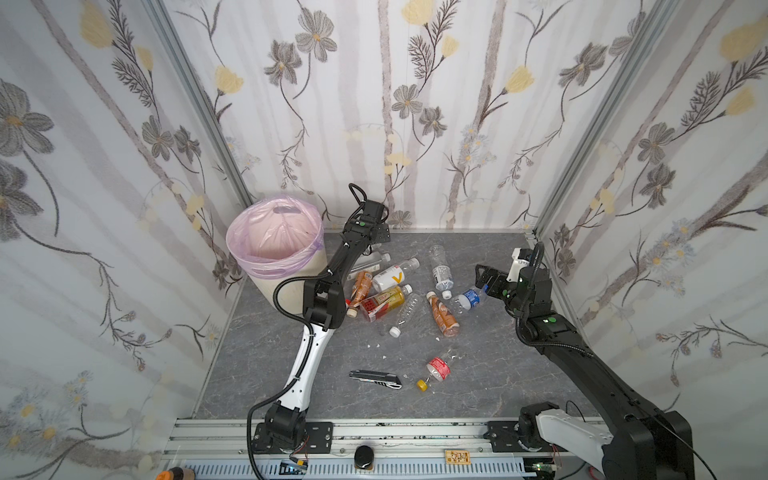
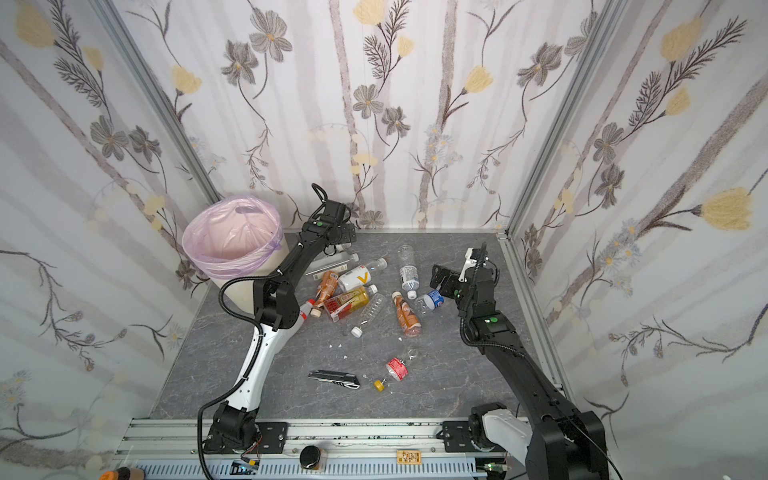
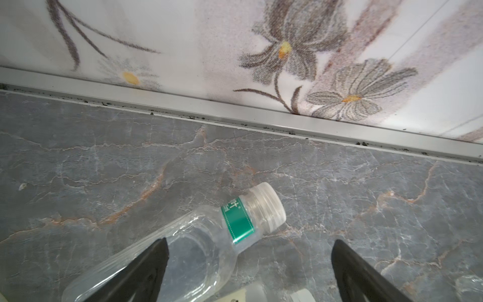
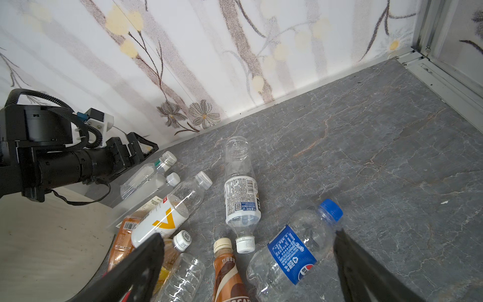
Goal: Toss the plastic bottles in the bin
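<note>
The bin (image 1: 266,286), cream with a pink bag, stands at the back left in both top views (image 2: 232,286). Several plastic bottles lie beside it in a heap: a white one with a yellow V (image 1: 390,276), an amber one (image 1: 382,303) and a brown one (image 1: 444,318). A red-labelled bottle (image 1: 436,370) lies alone nearer the front. My left gripper (image 3: 251,241) hangs open over a clear green-labelled bottle (image 3: 209,248) by the back wall. My right gripper (image 4: 248,235) is open just above a blue-labelled bottle (image 4: 292,251), holding nothing.
A grey-black utility knife (image 1: 376,379) lies on the grey marble floor near the front, left of the red-labelled bottle. Flowered walls close in the back and both sides. A metal rail (image 1: 374,432) with the arm bases runs along the front.
</note>
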Motion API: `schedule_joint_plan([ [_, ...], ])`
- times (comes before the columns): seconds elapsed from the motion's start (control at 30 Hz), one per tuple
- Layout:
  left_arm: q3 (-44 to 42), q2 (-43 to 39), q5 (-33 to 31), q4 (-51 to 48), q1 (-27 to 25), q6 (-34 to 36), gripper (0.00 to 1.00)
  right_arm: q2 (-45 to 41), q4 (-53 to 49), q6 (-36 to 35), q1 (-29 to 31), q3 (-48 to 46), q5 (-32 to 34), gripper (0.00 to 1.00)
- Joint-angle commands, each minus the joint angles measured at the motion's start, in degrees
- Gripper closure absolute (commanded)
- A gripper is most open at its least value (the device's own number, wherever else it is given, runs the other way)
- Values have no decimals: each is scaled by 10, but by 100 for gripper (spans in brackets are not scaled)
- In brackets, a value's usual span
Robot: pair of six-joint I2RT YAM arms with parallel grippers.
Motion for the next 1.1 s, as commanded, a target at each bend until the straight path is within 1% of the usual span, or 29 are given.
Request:
schedule_joint_plan([
  [0.0,6,6,-12,25,1,-5,0,6,7,4,-1,-1,-5,0],
  [0.23,-4,24,-6,31,11,2,0,11,7,8,-2,-3,-6,0],
  [0.53,-23,27,8,33,11,12,0,12,7,9,-2,-3,-8,0],
  [0.77,-63,4,20,33,0,16,0,5,4,10,-2,-6,-8,0],
  [1.07,-116,-33,12,33,-22,25,0,-1,8,12,-2,-14,-14,0],
])
